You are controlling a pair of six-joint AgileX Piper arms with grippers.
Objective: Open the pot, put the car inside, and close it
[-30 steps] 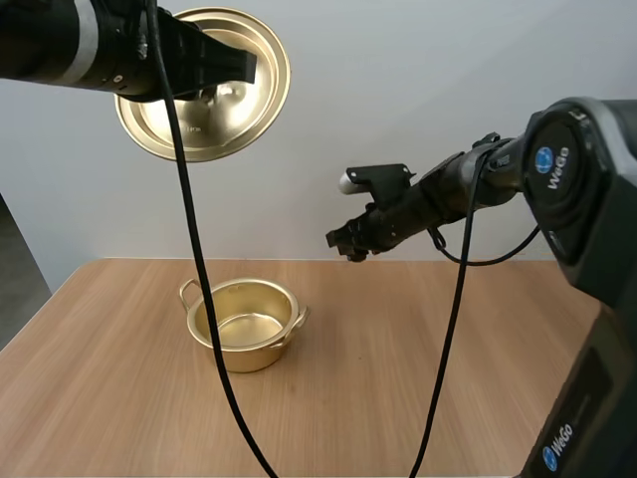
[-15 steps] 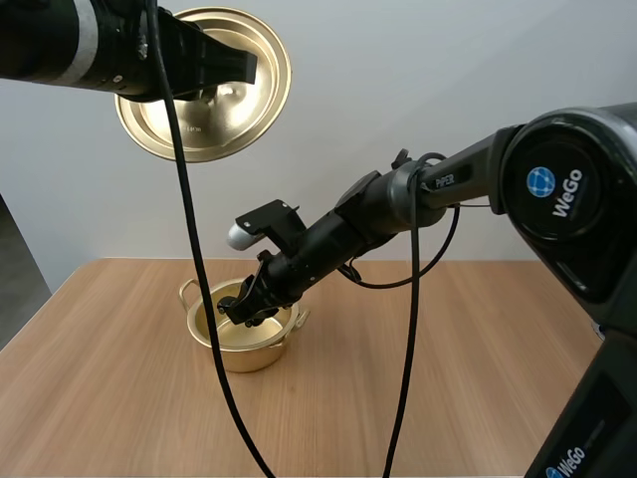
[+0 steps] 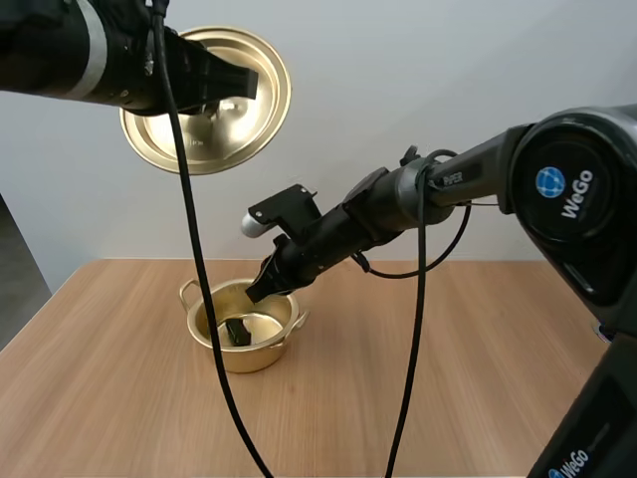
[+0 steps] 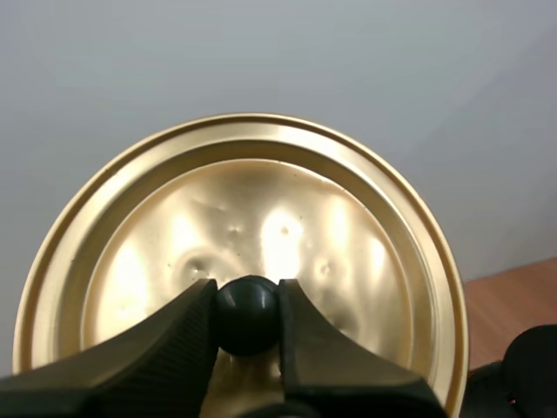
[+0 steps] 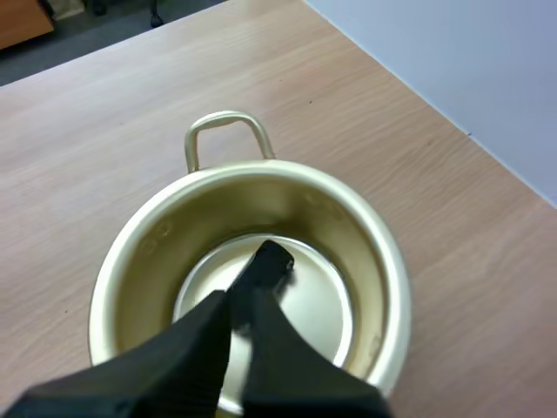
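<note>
Left hand [image 4: 246, 296] grips the lid [image 4: 261, 200] by its black knob [image 4: 248, 320] and holds it high above the tabletop [image 3: 418, 398] — well apart from the pot [image 3: 254, 357]. Right hand [image 3: 262, 290] hangs just over the open pot, fingers parted by a narrow gap and holding nothing — the small dark car [image 3: 237, 332] lies inside on the pot's bottom, below the fingertips.
</note>
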